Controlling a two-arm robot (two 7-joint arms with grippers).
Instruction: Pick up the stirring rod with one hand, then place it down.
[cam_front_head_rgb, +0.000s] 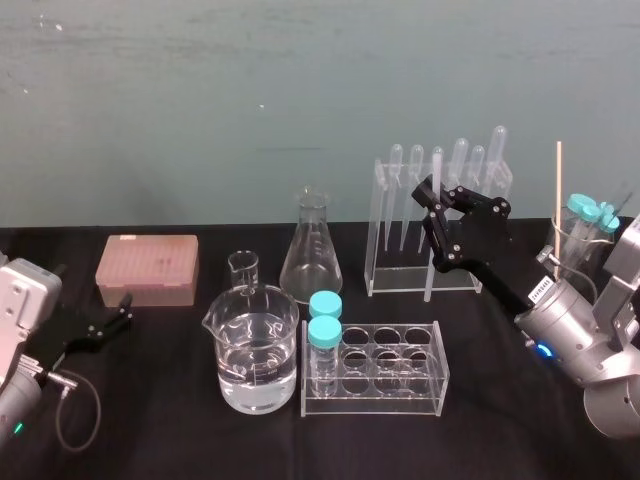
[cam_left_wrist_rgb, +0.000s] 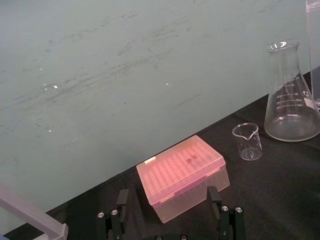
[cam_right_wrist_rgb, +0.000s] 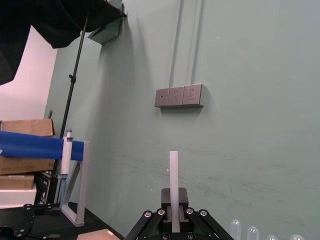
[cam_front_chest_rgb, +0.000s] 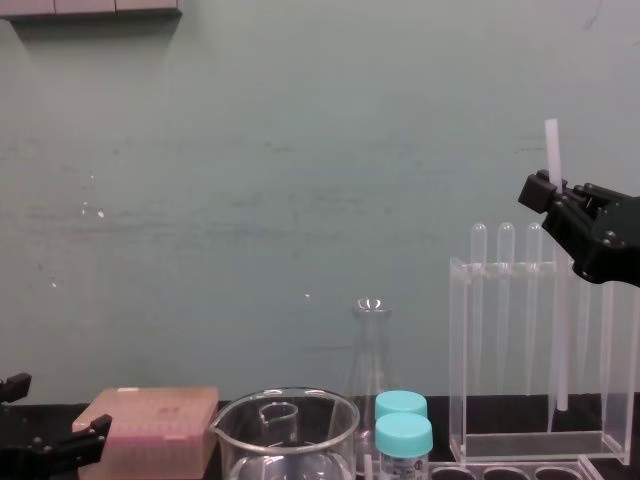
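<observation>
Head view, left: the left gripper (cam_front_head_rgb: 120, 314) rests idle beside the pink box (cam_front_head_rgb: 148, 270), fingers (cam_left_wrist_rgb: 122, 202) spread and empty. Right: the right gripper (cam_front_chest_rgb: 548, 195) clamps the stirring rod (cam_front_chest_rgb: 551, 150) near its top, upright before the pipette rack (cam_front_chest_rgb: 460, 350), so it hangs free.

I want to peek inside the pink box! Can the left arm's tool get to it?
Probably yes. The open left tool sits just before the pink translucent plastic box, pointing at it, and nothing stands between them.
</observation>
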